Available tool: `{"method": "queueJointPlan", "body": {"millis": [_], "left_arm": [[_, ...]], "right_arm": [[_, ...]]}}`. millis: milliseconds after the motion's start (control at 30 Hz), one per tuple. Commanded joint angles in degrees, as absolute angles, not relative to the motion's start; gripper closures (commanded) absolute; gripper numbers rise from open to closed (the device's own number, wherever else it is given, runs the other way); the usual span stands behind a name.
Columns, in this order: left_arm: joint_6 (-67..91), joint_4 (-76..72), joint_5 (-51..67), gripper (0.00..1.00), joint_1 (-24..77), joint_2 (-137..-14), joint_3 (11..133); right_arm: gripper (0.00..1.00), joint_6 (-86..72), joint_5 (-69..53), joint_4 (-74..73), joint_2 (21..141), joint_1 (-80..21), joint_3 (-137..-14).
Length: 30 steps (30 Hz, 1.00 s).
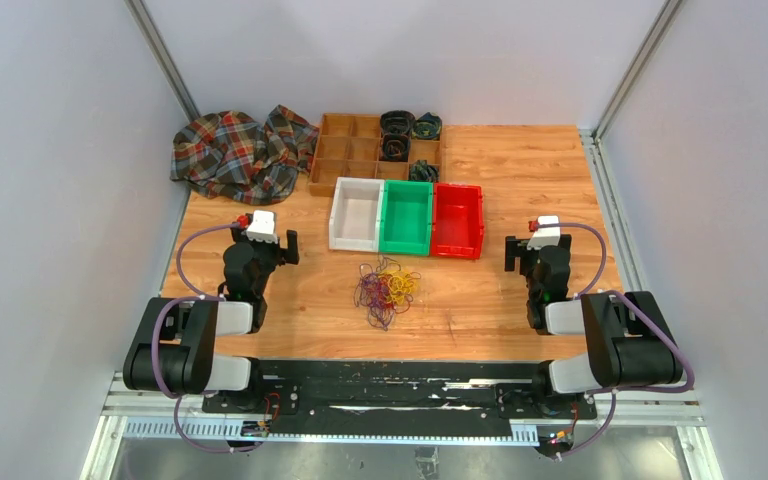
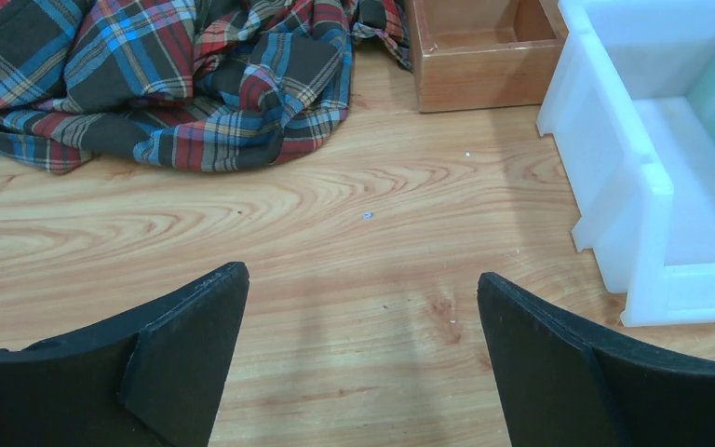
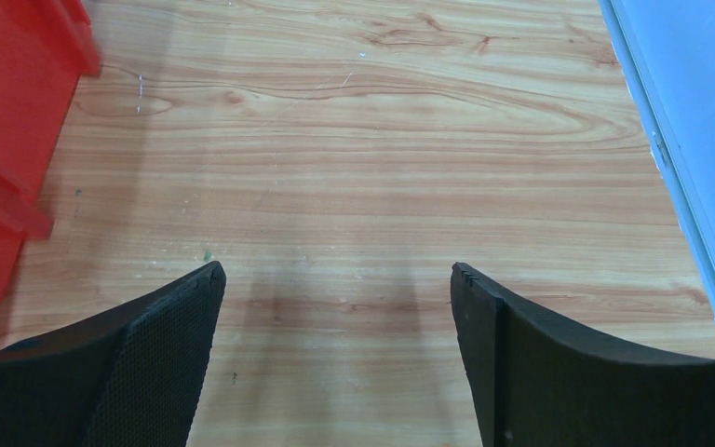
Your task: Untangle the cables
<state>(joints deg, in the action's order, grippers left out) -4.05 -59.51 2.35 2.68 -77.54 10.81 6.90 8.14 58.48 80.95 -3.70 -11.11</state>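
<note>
Both tools were open wide and held nothing. The left tool (image 2: 363, 279) hung over the left side of the wooden surface (image 1: 480, 310). Its two black fingers (image 2: 186, 345) were far apart, with only bare wood between them. A white bin (image 2: 652, 186) was just to its right, and a checked cloth (image 2: 149, 84) lay in a heap farther back. The right tool (image 3: 335, 275) hung over the right side, its fingers spread too, with a red bin (image 3: 9, 140) on its left. The cables (image 1: 388, 290) lay in one small messy pile in the middle of the surface, between the two tools and well apart from both. Yellow, red and dark purple loops were all mixed up. The pile sat just in front of a green bin (image 1: 406, 217), which stood between the white one and the red one. A wooden tray (image 1: 355, 150) stood behind the bins.
</note>
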Motion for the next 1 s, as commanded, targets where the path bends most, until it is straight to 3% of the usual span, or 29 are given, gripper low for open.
{"method": "queueJointPlan", "body": {"millis": [0,400,467,633,833,967], "left_arm": [[-4.04,-62.49,2.02,0.02,2.02,-77.96,10.37],[-3.99,-62.40,2.02,0.02,2.02,-77.94,10.41],[-4.07,-61.31,1.75,0.02,2.02,-77.36,10.95],[-6.62,-32.18,5.46,0.02,2.02,-69.48,24.79],[-16.62,1.78,19.85,0.02,2.02,-65.54,39.41],[-24.07,16.33,34.19,0.02,2.33,-64.63,44.81]], "right_arm": [[0.10,6.15,9.14,60.44,81.21,-2.71,-12.48],[0.10,6.22,9.21,60.35,81.24,-2.73,-12.48],[0.10,6.12,16.09,55.01,77.72,-4.57,-14.41],[0.10,-3.08,22.76,15.24,66.17,-6.06,-33.59],[0.10,-15.68,12.46,4.40,60.87,-5.89,-41.34],[0.10,-23.75,3.41,-1.19,58.78,-5.86,-41.68]]}}
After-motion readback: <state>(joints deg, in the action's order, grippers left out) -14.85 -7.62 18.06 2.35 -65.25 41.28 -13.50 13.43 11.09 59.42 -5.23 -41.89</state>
